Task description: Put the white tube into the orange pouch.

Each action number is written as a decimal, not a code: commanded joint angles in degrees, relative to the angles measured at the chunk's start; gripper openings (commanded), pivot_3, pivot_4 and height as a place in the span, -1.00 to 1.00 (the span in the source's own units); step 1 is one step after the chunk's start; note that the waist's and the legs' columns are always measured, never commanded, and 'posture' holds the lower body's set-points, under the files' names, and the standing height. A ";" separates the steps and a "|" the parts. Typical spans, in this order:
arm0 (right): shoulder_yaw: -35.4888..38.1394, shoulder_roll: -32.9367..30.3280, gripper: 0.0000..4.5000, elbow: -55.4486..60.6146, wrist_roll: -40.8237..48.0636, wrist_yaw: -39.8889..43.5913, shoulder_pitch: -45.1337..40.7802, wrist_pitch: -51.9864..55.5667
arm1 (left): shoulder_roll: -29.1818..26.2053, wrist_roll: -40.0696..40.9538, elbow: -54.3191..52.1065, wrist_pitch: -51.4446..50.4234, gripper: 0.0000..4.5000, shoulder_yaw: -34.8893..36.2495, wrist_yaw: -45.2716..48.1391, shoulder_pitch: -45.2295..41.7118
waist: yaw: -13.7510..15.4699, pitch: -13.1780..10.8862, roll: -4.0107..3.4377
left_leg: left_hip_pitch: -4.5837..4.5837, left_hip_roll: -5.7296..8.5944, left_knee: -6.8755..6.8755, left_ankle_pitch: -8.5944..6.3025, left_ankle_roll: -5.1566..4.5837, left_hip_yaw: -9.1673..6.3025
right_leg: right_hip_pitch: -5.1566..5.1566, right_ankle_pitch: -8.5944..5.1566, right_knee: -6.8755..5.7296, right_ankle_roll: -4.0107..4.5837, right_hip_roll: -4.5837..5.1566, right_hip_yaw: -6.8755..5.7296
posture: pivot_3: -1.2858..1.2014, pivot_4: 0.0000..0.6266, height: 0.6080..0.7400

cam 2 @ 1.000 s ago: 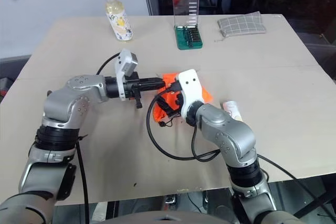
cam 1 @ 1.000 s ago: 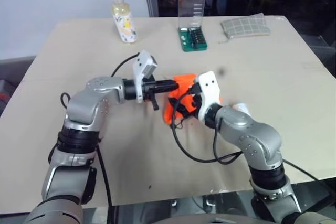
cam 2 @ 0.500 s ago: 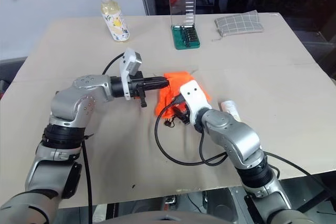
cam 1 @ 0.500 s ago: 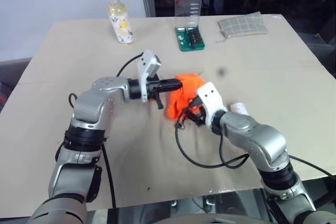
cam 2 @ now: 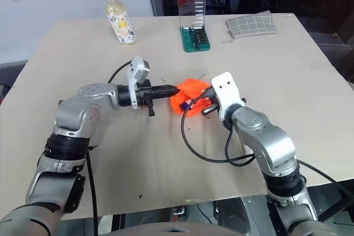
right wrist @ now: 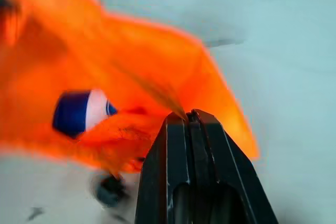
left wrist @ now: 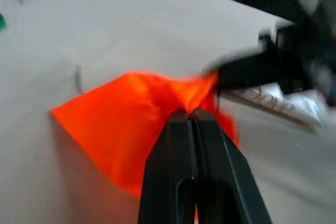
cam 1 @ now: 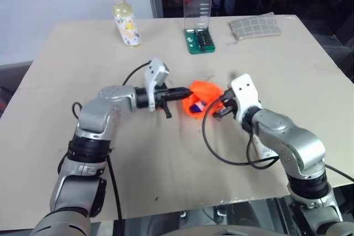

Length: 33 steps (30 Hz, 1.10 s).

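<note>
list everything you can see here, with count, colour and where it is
orange pouch: 1, bright orange, middle of the table, stretched between the two tools, a blue and white thing showing in its mouth
white tube: 1, white, on the table to the right of the pouch, by the right arm
bottle: 1, yellowish with white cap, far left of the table
bit set case: 1, green with clear lid up, far middle
checked pouch: 1, grey, far right
table: 1, tan
left tool: 1, black, shut on the pouch's left edge
right tool: 1, black, shut on the pouch's right edge
</note>
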<state>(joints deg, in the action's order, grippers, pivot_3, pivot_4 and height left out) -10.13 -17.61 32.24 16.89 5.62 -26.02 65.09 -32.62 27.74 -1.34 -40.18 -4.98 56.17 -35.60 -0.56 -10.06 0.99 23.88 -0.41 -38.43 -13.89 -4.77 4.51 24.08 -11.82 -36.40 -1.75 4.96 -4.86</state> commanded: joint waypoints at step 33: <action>40.60 30.03 -0.99 14.82 12.85 -1.36 -12.17 27.22 | 4.61 11.34 -5.45 -5.65 -1.00 2.01 4.77 -0.82 | 0.27 0.00 -0.05 | 0.00 0.01 0.00 0.02 0.03 -0.08 | 0.02 0.01 -0.09 0.02 -0.05 -0.03 | 0.03 -0.52 1.00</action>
<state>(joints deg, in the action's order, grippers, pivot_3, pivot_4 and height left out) 28.18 7.70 45.69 30.13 5.66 -34.94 91.30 -27.69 37.74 -4.24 -45.82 -4.32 60.25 -35.64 -0.29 -10.05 0.94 23.89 -0.37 -38.39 -13.87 -4.74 4.44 24.11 -11.81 -36.48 -1.73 4.91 -4.88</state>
